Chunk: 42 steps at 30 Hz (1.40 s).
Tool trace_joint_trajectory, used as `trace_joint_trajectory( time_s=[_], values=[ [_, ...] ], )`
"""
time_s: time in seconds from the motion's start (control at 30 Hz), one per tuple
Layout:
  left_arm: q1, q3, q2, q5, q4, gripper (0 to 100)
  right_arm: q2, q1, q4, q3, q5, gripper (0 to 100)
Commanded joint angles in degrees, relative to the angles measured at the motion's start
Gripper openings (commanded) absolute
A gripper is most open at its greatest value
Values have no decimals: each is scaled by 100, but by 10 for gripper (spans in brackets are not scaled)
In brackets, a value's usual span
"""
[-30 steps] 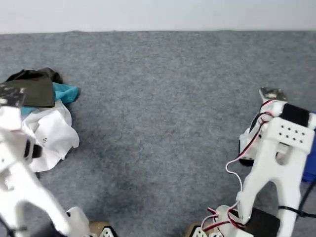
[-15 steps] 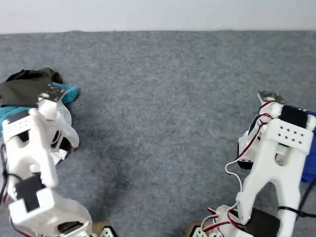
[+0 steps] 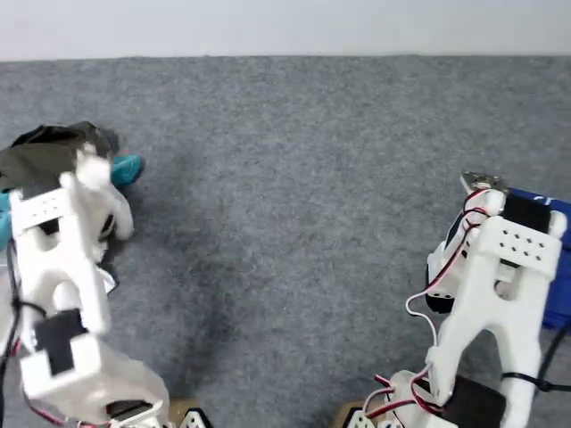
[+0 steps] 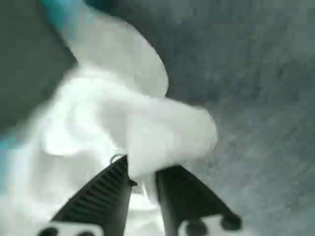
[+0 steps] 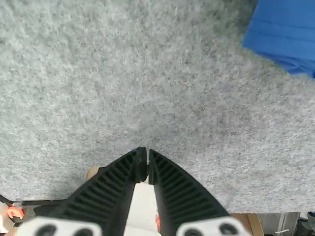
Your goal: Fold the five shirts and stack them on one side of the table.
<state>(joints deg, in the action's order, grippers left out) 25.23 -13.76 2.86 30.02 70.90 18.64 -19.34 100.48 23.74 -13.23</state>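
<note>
white shirt pinched in left fingers, largely hidden under that arm.

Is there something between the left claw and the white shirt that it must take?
Nothing visible stands between them. The left claw pinches a fold of the white shirt. The dark shirt and the teal shirt lie next to it in the pile, not between.
</note>
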Motion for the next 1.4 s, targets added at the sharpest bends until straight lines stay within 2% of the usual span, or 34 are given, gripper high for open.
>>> trace_joint_trajectory(
  time_s=[0.0, 0.23, 0.47, 0.73, 0.87, 0.93, 1.03, 1.37],
  values=[
    [-396, 822, -1310, -686, 387, 12, 251, 75, 233, -44, 53, 9],
    [-1626, 1332, -2602, -1363, 686, 13, 268, 75, 233, -53, 53, 9],
    [-3279, 1429, -2787, -2057, 633, 13, 268, 75, 233, -53, -492, 9],
    [-5020, 919, -2778, -2338, -448, 13, 268, 75, 233, -53, -501, 9],
    [-5644, 418, -2778, -2198, -536, 28, 268, 75, 233, -53, -501, 9],
    [-5749, 303, -2778, -1881, -176, 99, 268, 75, 233, -53, -501, 9],
    [-5732, 303, -2840, -2013, 316, 182, 268, 75, 233, -53, -501, 9],
    [-5169, 936, -2840, -2013, 1741, 188, 268, 127, 233, -53, -501, 9]
  ],
)
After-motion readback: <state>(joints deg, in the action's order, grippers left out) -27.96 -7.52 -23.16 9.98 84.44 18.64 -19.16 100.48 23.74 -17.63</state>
